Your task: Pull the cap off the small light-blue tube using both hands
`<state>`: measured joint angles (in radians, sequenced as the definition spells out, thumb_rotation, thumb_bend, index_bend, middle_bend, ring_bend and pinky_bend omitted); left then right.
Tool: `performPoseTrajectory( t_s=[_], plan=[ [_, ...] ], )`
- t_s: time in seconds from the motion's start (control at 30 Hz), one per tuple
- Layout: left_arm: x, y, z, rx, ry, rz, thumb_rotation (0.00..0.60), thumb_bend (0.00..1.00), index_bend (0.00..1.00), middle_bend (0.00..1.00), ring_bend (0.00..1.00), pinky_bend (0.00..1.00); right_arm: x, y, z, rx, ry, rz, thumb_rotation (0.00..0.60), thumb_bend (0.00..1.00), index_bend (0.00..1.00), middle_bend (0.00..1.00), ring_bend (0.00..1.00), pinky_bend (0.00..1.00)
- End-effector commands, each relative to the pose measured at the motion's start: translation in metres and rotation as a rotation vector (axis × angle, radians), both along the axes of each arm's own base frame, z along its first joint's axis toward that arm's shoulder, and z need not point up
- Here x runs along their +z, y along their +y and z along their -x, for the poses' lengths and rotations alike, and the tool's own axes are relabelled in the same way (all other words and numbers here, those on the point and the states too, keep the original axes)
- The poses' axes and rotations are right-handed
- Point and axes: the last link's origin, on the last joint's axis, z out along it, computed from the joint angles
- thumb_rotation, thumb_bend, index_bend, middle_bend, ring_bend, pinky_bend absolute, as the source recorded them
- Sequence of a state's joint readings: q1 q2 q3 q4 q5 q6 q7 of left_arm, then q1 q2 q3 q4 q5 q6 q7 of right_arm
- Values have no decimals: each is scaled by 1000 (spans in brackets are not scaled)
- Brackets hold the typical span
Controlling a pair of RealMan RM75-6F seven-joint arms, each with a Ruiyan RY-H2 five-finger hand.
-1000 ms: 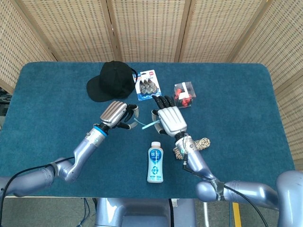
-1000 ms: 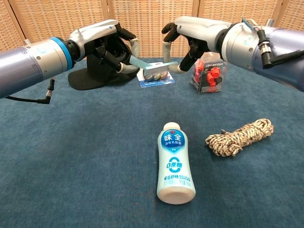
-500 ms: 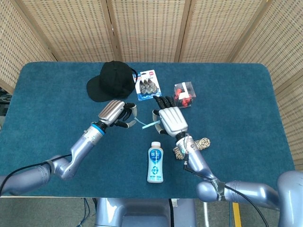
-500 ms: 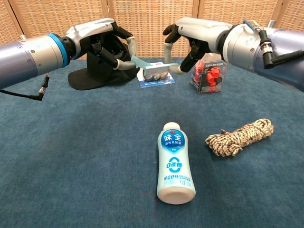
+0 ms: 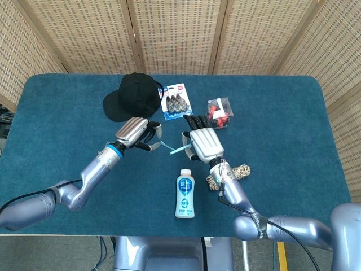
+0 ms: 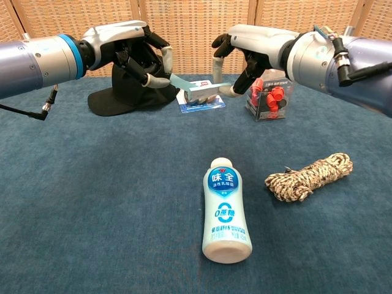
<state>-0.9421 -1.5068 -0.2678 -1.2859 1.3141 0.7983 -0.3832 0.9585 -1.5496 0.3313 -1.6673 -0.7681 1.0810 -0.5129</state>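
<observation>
The small light-blue tube (image 6: pixel 195 89) hangs in the air above the blue table, stretched between my two hands. My left hand (image 6: pixel 138 56) grips its left end with curled fingers. From the other side, my right hand (image 6: pixel 245 48) pinches its right end between thumb and fingers. In the head view the tube (image 5: pixel 175 149) shows as a thin pale strip between the left hand (image 5: pixel 135 133) and the right hand (image 5: pixel 204 144). Fingers cover both ends, so I cannot tell whether the cap is still seated.
A white drink bottle (image 6: pixel 225 211) lies on the table below the hands, with a coil of rope (image 6: pixel 309 176) to its right. Behind the hands sit a black cap (image 5: pixel 132 96), a carded pack (image 5: pixel 177 101) and a clear box of red pieces (image 5: pixel 219 113).
My left hand has drawn slightly left, away from the right hand. The right hand has barely moved. The tube still spans between them.
</observation>
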Motion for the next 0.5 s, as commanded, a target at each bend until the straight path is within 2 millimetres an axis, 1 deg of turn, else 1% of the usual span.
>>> performPoseTrajectory(
  t_s=[0.03, 0.17, 0.5],
  plan=[
    [0, 0, 0, 2, 2, 2, 600, 308, 560, 850, 839, 815, -1, 1, 0, 0, 0, -3, 600, 623, 642, 50, 0, 0],
    [-3, 0, 0, 11, -5, 16, 600, 302, 559, 850, 839, 815, -2, 2, -1, -1, -4, -10, 600, 646, 642, 50, 0, 0],
    [-7, -2, -5, 22, -45, 57, 600, 318, 561, 850, 839, 815, 1, 2, -3, -26, -28, -21, 600, 659, 642, 54, 0, 0]
  ],
)
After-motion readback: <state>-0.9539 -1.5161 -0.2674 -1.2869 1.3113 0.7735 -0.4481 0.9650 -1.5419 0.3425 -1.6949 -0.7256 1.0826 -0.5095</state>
